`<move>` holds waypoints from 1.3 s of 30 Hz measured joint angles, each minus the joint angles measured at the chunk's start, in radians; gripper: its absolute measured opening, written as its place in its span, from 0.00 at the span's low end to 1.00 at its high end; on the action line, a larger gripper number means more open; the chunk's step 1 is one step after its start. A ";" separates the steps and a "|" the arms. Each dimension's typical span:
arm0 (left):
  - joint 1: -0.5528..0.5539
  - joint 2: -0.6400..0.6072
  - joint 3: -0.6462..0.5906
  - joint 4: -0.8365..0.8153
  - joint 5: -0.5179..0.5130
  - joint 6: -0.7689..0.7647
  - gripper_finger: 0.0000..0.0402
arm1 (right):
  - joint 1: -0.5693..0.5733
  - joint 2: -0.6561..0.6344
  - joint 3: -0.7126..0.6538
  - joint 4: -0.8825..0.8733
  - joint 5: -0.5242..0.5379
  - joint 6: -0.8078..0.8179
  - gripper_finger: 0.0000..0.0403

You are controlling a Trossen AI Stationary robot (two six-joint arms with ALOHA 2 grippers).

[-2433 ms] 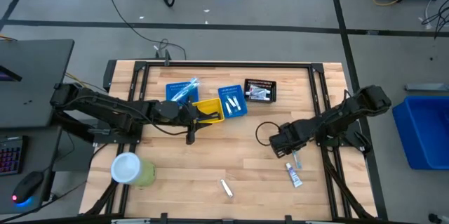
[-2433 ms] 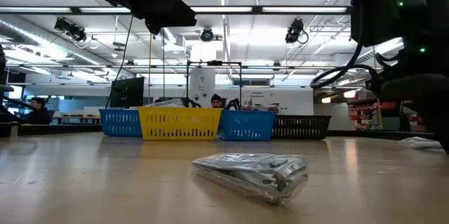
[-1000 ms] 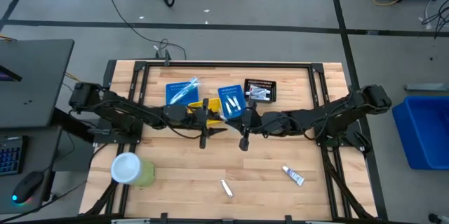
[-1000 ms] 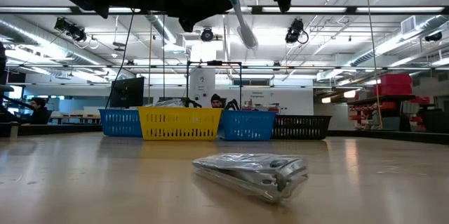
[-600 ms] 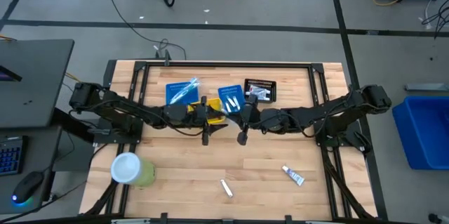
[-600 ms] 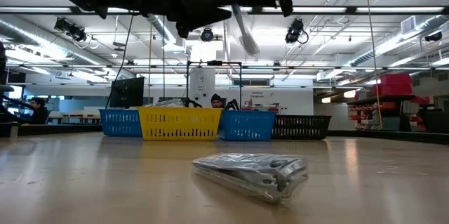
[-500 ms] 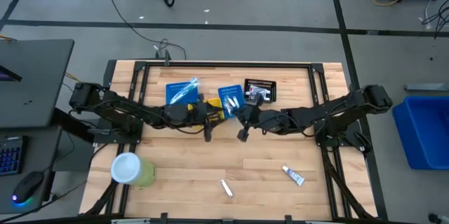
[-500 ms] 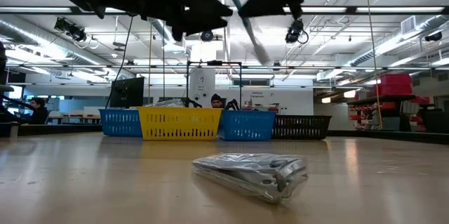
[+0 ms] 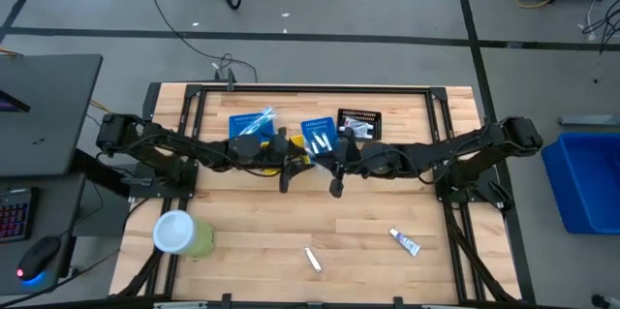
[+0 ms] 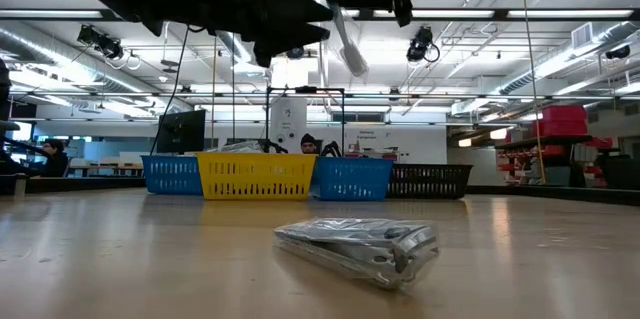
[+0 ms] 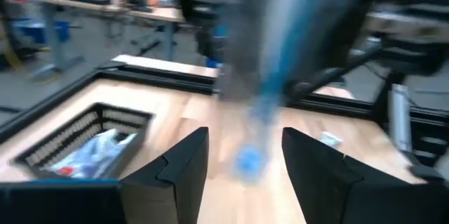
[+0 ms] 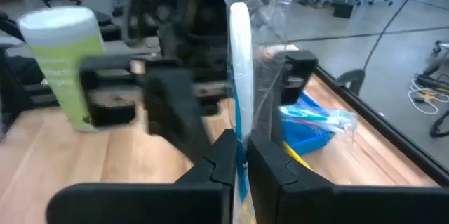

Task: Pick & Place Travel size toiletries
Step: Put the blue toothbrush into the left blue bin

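Right gripper point(image 12: 238, 155): clamped on wrapped toothbrush point(image 12: 240, 62). Left gripper point(image 11: 242, 155): part open (facing it); close squarely on wrapper before release.

bins point(image 9: 320, 140) behind, tube point(image 9: 406, 242) (right) in front

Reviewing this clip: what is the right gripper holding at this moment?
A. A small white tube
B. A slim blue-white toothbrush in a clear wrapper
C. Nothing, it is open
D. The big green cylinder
B: in the right wrist view the right gripper is shut on the slim blue-white toothbrush in a clear wrapper, which stands up from between its fingers.
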 joint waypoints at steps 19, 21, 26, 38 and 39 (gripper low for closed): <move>0.010 0.000 0.000 0.044 0.040 0.016 0.39 | -0.033 0.016 0.001 0.092 -0.122 -0.055 0.06; 0.010 0.000 0.000 0.045 0.038 0.027 0.34 | -0.032 0.016 0.001 0.088 -0.133 -0.082 0.06; 0.011 0.000 0.000 0.044 0.041 0.055 0.22 | -0.033 0.016 0.001 0.089 -0.130 -0.104 0.07; 0.011 0.000 0.000 0.042 0.063 0.049 0.06 | -0.034 0.016 -0.021 0.100 -0.131 -0.154 0.18; 0.011 0.000 0.000 0.038 0.063 0.039 0.06 | -0.034 0.016 -0.021 0.092 -0.125 -0.154 0.20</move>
